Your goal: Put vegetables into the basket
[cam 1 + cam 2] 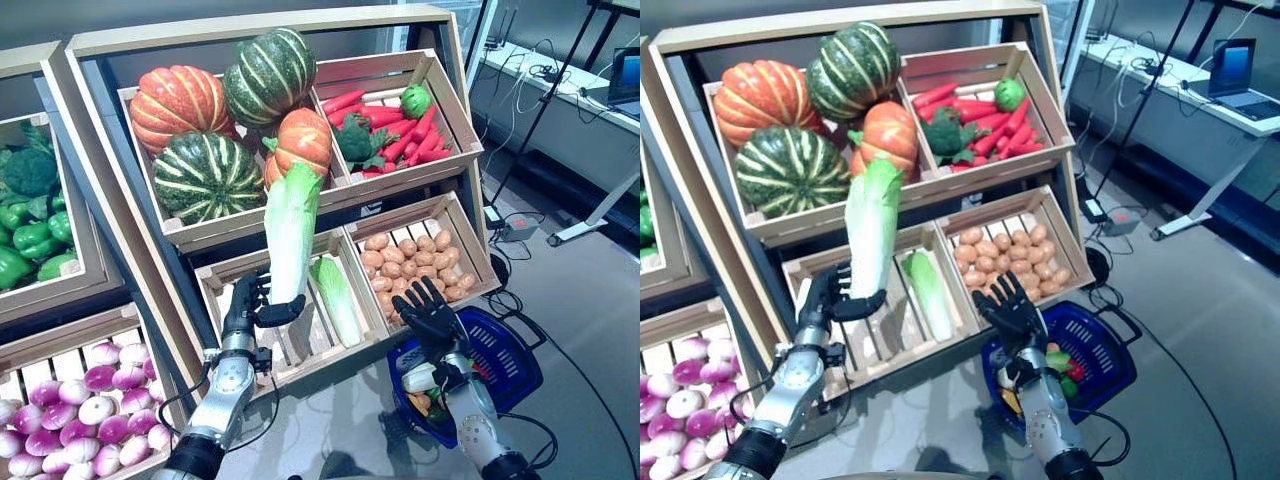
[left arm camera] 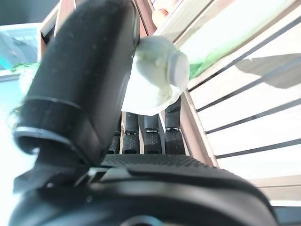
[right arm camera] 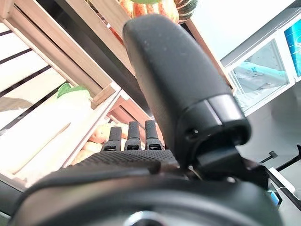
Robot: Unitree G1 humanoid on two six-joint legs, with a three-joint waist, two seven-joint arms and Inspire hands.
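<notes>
Currently your left hand (image 1: 250,305) grips a long pale green napa cabbage (image 1: 291,232) upright by its base, above the slatted wooden crate (image 1: 250,275). Your right hand (image 1: 432,312) hovers open over the blue plastic basket (image 1: 510,365); next, carry the cabbage rightward and lower it in
</notes>
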